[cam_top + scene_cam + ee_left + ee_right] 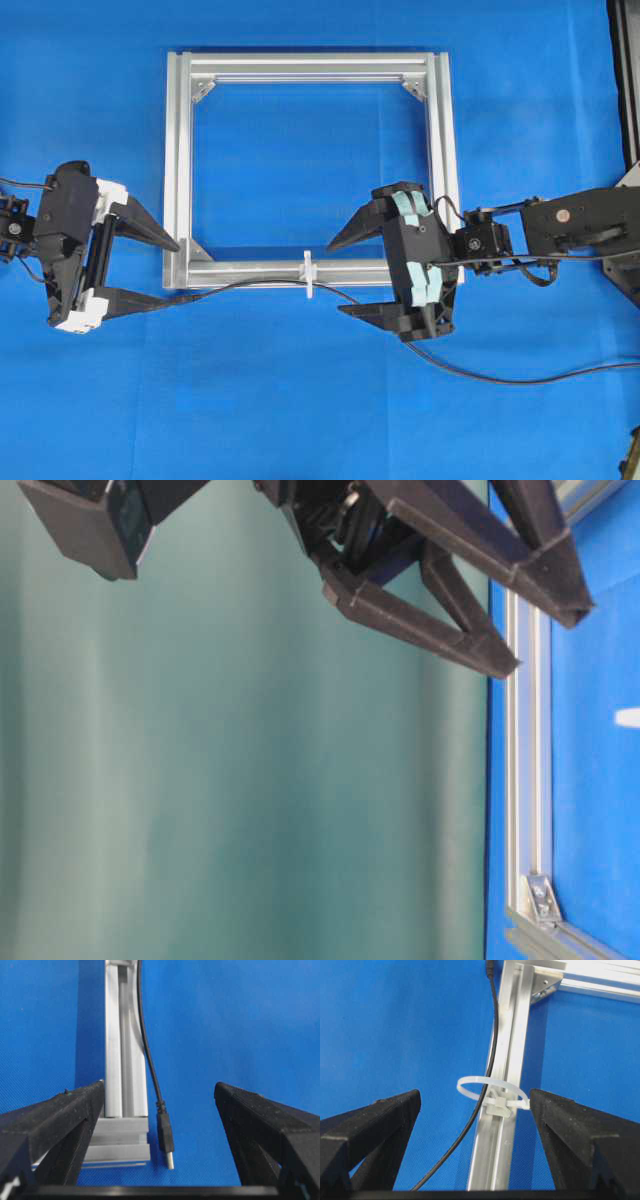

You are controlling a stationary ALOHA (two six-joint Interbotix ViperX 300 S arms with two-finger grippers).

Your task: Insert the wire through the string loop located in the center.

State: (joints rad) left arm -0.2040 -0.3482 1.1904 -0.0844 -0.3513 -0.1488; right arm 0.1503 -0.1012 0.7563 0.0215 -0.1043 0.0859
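Note:
The wire (250, 285) lies along the near bar of the silver frame (175, 150) and runs through the white string loop (310, 274) fixed at that bar's middle. Its plug (166, 1135) rests on the cloth beside the frame corner, between the fingers of my left gripper (174, 272), which is open and touches nothing. My right gripper (336, 278) is open too, just right of the loop. In the right wrist view the loop (470, 1082) stands ahead of the fingertips with the wire (492, 1035) passing through it.
Blue cloth covers the table. The wire trails under the right gripper and off the right edge (560, 378). The table-level view shows dark gripper fingers (470, 645) above a frame bar (527, 730), with a green curtain behind.

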